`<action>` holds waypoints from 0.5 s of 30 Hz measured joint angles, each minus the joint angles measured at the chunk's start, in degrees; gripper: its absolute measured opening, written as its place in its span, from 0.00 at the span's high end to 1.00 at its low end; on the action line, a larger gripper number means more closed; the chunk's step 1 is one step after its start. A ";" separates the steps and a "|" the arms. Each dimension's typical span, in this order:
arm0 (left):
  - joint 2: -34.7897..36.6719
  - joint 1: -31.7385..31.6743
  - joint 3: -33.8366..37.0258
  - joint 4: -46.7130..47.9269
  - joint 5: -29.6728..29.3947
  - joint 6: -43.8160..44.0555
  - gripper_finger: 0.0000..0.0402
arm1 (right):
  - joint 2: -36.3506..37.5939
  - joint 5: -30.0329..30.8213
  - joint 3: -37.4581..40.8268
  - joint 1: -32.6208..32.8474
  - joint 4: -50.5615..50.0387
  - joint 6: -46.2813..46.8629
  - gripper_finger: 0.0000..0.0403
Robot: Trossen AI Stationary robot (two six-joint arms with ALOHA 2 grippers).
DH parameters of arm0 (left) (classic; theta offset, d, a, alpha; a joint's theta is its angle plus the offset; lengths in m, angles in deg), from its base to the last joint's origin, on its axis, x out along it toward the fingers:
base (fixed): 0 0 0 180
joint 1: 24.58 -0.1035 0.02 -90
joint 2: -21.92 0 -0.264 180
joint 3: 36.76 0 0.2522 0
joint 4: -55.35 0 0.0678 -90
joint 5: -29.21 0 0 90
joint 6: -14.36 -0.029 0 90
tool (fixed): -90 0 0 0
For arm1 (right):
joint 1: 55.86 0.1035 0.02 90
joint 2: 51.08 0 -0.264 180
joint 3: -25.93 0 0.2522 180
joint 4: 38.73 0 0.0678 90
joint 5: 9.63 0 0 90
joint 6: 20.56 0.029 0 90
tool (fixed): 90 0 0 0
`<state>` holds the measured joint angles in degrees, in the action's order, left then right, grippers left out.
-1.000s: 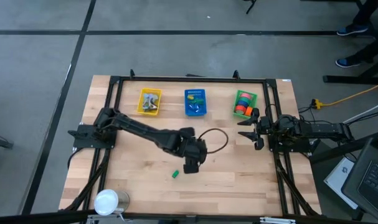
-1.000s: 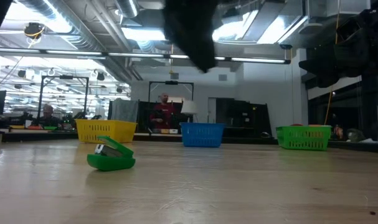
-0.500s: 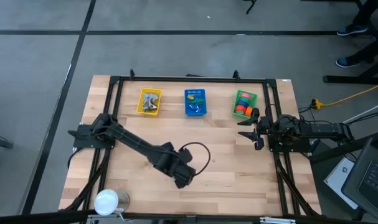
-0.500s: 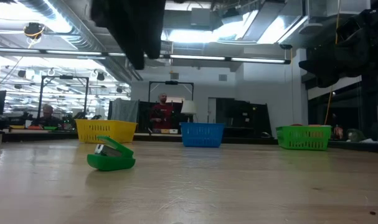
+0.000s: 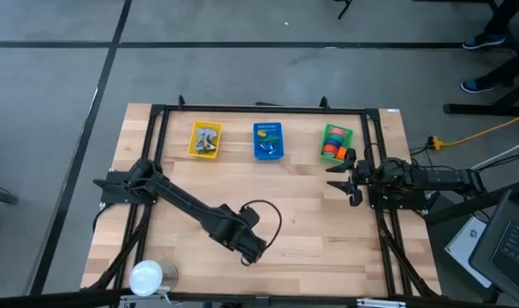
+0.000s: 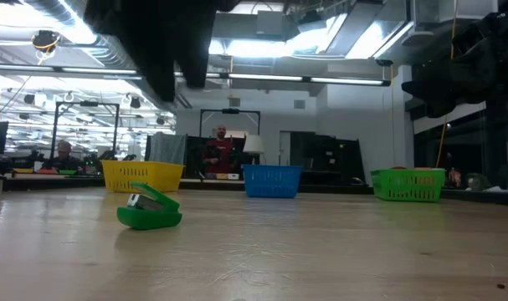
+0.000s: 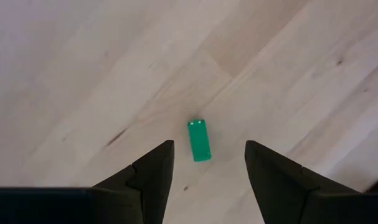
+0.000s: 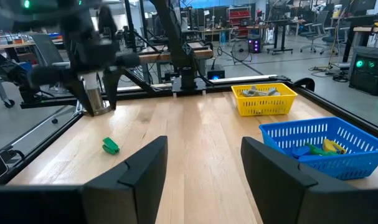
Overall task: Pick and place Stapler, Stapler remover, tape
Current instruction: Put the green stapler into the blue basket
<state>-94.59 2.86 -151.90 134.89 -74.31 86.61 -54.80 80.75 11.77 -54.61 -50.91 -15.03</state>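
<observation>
Past our right gripper (image 8: 204, 177), fingers spread apart, we see bare wooden table (image 8: 195, 137). A small green stapler (image 8: 110, 146) lies on it, well apart from the baskets. The left arm's gripper (image 8: 95, 84) hangs above it. A yellow basket (image 8: 264, 99) sits near a blue basket (image 8: 322, 148) holding small pieces.

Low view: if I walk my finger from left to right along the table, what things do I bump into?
Green stapler → yellow basket → blue basket → green basket.
</observation>
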 joint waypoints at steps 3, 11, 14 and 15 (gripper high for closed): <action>-2.63 0.46 0.02 -0.80 0.32 0.07 0.52 | 0.00 0.02 0.01 -0.02 0.00 -0.01 0.48; -9.78 0.08 0.07 -1.30 5.61 2.08 0.52 | 0.00 0.02 -0.01 -0.02 0.00 0.01 0.48; -11.60 -0.12 0.07 -1.28 6.00 1.43 0.52 | 0.00 0.02 0.01 0.00 0.02 -0.01 0.48; -12.00 -0.25 0.07 -1.26 6.00 0.93 0.52 | 0.00 0.02 -0.01 -0.02 0.00 0.00 0.48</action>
<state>-106.59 2.61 -151.84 133.62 -68.30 87.54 -54.80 80.77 11.77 -54.62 -50.91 -15.04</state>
